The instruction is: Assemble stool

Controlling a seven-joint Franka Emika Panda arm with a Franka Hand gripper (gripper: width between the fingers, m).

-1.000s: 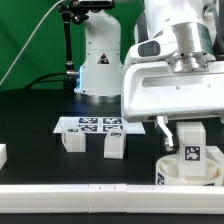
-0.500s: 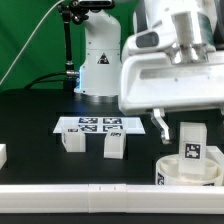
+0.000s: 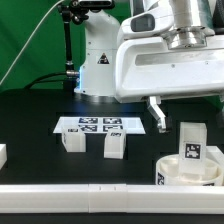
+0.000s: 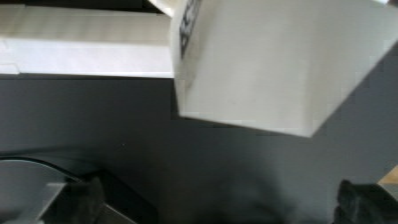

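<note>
Claw [image 4: 228, 200] gapes wide; one leg [image 3: 192, 143] stands on seat [image 3: 173, 170], two legs [image 3: 71, 140] [image 3: 115, 146] near marker board [image 3: 90, 124].

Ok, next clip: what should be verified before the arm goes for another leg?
1. Gripper open, nothing between its fingers: ok.
2. Gripper clear of the placed leg, hanging beside it: ok.
3. Placed leg upright on the seat: ok.
4. Placed leg fully down in the seat: cannot tell, the seat's rim hides the joint.
5. Two loose legs by the marker board stand apart, unblocked: ok.
</note>
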